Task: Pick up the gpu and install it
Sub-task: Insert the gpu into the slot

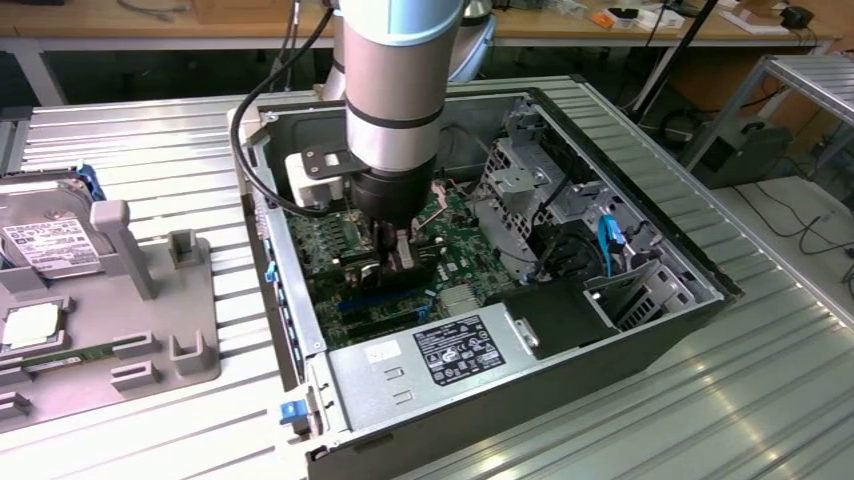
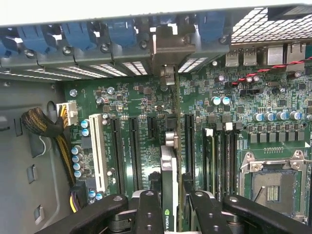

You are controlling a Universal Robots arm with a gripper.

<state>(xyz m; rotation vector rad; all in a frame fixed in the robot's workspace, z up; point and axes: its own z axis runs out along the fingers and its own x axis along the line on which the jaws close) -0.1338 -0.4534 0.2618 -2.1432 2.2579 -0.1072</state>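
GPU was already picked up and hanging over the board, not seated yet.

Left to right in the exterior view: a grey tray (image 1: 120,300) with a hard drive (image 1: 40,245) sat well off to the side of the gripper (image 1: 396,262). The gripper was down inside the case (image 1: 641,320), closed on the gpu (image 2: 168,195), held edge-on just above the slots (image 2: 134,146). Drive cage (image 1: 527,190) and cables (image 1: 607,240) were beyond it, not really in the way.

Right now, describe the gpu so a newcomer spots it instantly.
Find the open computer case on the metal table. Above its green motherboard, the end effector grips the gpu: a thin card held on edge, unlike the empty black slots beside it.
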